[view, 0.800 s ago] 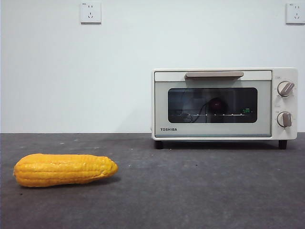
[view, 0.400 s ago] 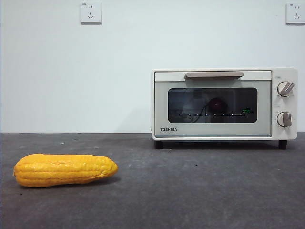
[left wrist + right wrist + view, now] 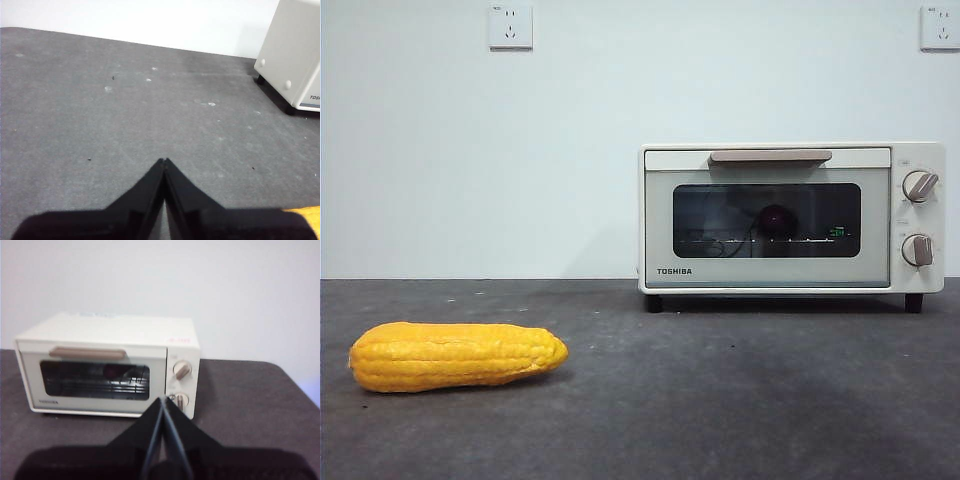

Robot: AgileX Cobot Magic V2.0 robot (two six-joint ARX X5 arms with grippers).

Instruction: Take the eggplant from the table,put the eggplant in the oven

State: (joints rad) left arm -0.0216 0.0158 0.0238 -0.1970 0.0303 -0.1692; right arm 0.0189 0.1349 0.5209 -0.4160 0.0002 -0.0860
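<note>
While the oven stands shut, corn lies on the table.

The oven door reads "TOSHIBA" at its lower left.

One oven (two knobs), one corn cob, two wall sockets, one table.

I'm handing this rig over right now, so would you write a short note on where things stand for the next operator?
Left gripper: shut, empty, above bare table.
Right gripper: shut, empty, facing the oven.
Oven door is closed; a dark rounded shape shows behind the glass, probably the eggplant, but I cannot confirm.
Corn cob lies on the table, apart from the oven.
Left: verify the eggplant is inside.
</note>
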